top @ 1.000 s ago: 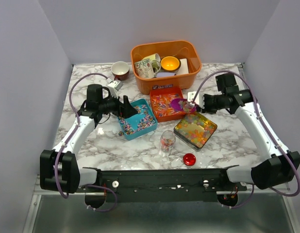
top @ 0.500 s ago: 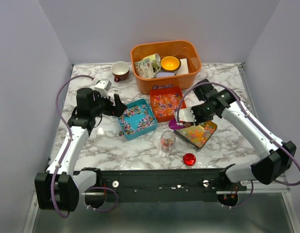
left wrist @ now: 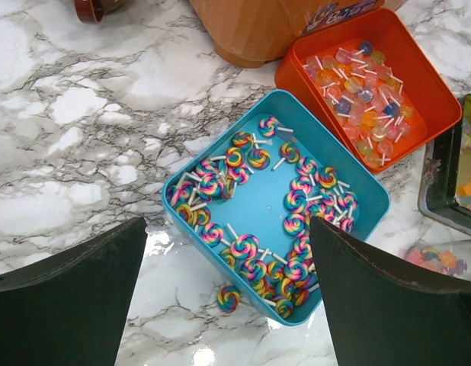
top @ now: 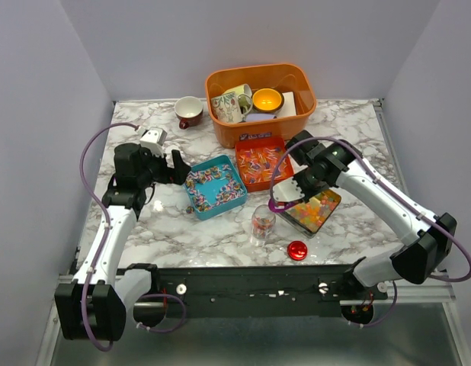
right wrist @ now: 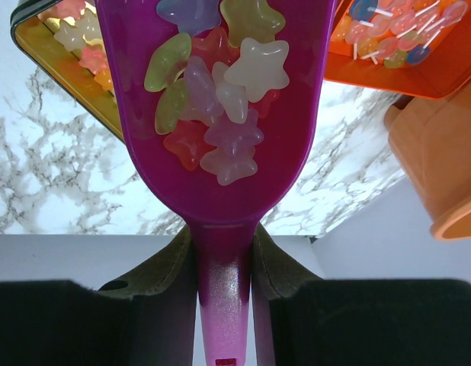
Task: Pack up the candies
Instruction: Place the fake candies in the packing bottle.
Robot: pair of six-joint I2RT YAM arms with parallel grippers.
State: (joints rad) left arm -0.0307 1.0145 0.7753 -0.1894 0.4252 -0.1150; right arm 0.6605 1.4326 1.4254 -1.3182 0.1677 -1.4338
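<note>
The candies lie in three trays: swirl lollipops in a teal tray (top: 215, 187) (left wrist: 275, 204), small round lollipops in an orange tray (top: 261, 162) (left wrist: 366, 82), and jelly pieces in a dark tin (top: 312, 208) (right wrist: 64, 47). My right gripper (top: 295, 191) (right wrist: 224, 263) is shut on the handle of a purple scoop (top: 280, 203) (right wrist: 216, 99). The scoop holds star-shaped jellies and hangs at the tin's left edge, near a clear jar (top: 262, 221). My left gripper (top: 178, 166) (left wrist: 228, 229) is open, left of the teal tray. One lollipop (left wrist: 229, 298) lies loose on the table.
An orange bin (top: 260, 91) with mugs stands at the back behind the trays. A red cup (top: 189, 111) sits back left. A small red lid (top: 297, 249) lies near the front edge, right of the jar.
My right arm turned the scoop, so its head swung from the orange tray forward towards the jar. My left gripper drew back left off the teal tray.
</note>
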